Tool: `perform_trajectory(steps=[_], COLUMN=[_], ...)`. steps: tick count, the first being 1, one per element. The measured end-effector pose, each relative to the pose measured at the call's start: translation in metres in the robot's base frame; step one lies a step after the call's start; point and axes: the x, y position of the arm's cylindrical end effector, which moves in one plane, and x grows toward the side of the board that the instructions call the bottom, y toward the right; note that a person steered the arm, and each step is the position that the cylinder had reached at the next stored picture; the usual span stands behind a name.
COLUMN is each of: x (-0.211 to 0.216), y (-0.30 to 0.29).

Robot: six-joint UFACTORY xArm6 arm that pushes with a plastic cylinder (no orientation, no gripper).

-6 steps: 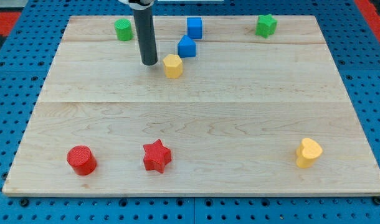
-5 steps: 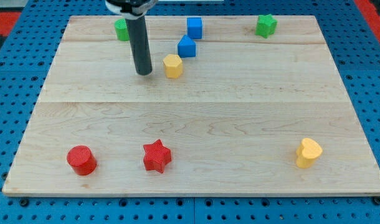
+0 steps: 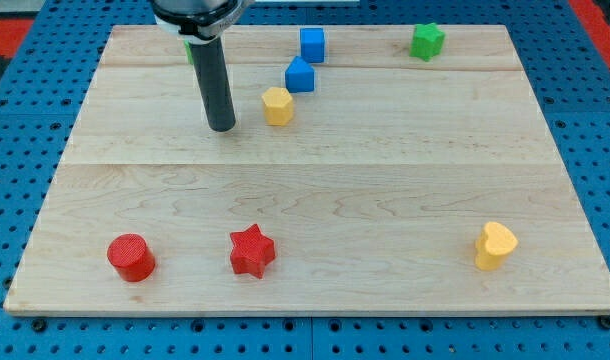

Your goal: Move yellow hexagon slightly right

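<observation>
The yellow hexagon (image 3: 277, 105) lies on the wooden board (image 3: 315, 190) in the upper middle. My tip (image 3: 222, 127) rests on the board to the hexagon's left and slightly below it, with a clear gap between them. A blue house-shaped block (image 3: 300, 75) sits just up and right of the hexagon, close to it.
A blue cube (image 3: 312, 44) and a green star (image 3: 426, 40) are near the view's top. A green block (image 3: 190, 48) is mostly hidden behind the rod. A red cylinder (image 3: 131, 257), a red star (image 3: 252, 250) and a yellow heart (image 3: 495, 245) lie near the view's bottom.
My tip has moved left and down, away from the yellow hexagon. The hexagon and other blocks have not moved. The rod now covers most of the green block.
</observation>
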Motion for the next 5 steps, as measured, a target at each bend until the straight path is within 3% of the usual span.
perform_trajectory(steps=[3, 4, 5], x=[-0.013, 0.011, 0.085], y=[0.056, 0.053, 0.134])
